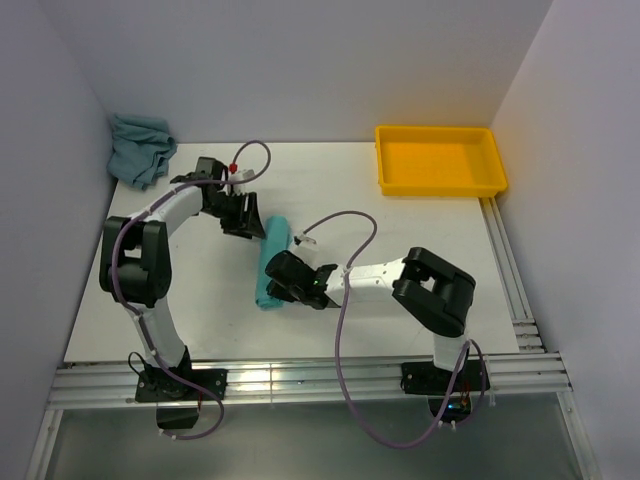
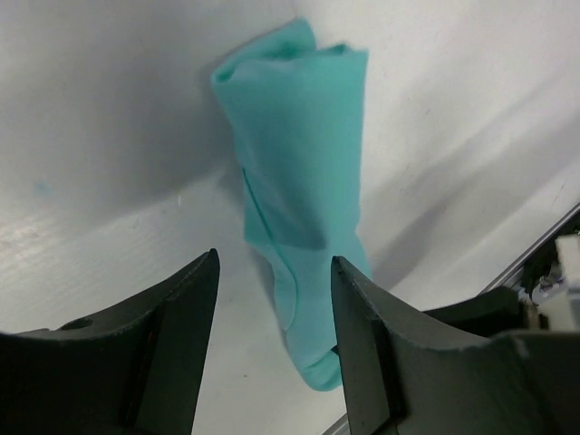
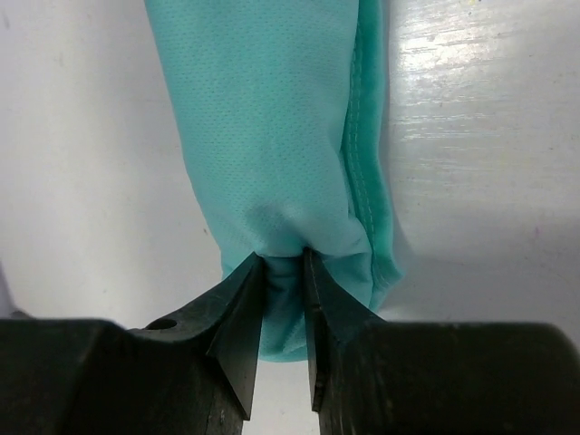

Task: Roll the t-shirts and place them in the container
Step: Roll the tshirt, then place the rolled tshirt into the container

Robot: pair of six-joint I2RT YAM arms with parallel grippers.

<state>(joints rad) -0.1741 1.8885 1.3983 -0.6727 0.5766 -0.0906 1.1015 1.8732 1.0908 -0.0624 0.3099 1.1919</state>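
Observation:
The mint-green t-shirt (image 1: pixel 272 262) lies rolled into a long narrow bundle in the middle of the table. My right gripper (image 1: pixel 283 280) is shut on a fold of cloth near its near end; the right wrist view shows the jaws (image 3: pixel 283 260) pinching the mint cloth (image 3: pixel 272 109). My left gripper (image 1: pixel 249 221) is open beside the roll's far end. In the left wrist view its jaws (image 2: pixel 275 272) stand wide apart and hold nothing, with the roll (image 2: pixel 299 136) running out ahead of them. The blue-grey teal t-shirt (image 1: pixel 140 148) lies crumpled at the back left corner.
A yellow tray (image 1: pixel 440 160) stands at the back right. White walls close in the table on the left, back and right. Metal rails (image 1: pixel 300 380) run along the near and right edges.

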